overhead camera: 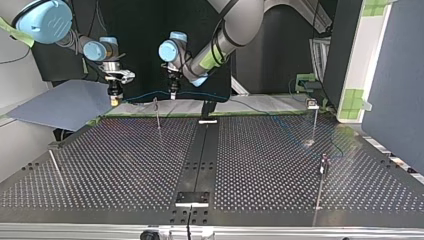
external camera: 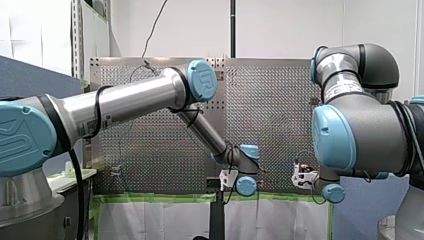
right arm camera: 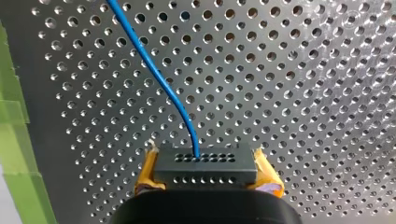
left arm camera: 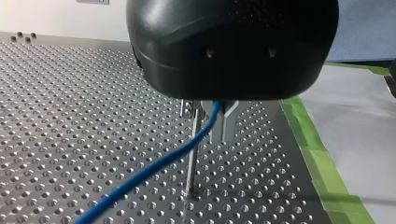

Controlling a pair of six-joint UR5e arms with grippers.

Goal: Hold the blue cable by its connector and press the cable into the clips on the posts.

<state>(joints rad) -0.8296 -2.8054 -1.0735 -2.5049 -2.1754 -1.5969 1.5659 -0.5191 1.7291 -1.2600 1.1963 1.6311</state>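
Note:
The black connector [right arm camera: 205,161] sits between my right gripper's [right arm camera: 208,173] yellow pads, which are shut on it. The blue cable [right arm camera: 159,79] leaves the connector's face and runs out over the perforated table. In the left wrist view my left gripper [left arm camera: 211,111] has its metal fingers shut on the blue cable [left arm camera: 154,168], just above a thin post [left arm camera: 192,154]. In the top view the cable [overhead camera: 145,96] hangs between my right gripper [overhead camera: 115,100] and my left gripper [overhead camera: 172,95], above a post [overhead camera: 157,112] near the far edge.
More thin posts stand on the perforated table [overhead camera: 125,165]: one at the top view's far right [overhead camera: 314,120], one nearer on the right [overhead camera: 322,172], one at the near left [overhead camera: 55,167]. Green tape [left arm camera: 322,163] lines the table's edge beside my left gripper.

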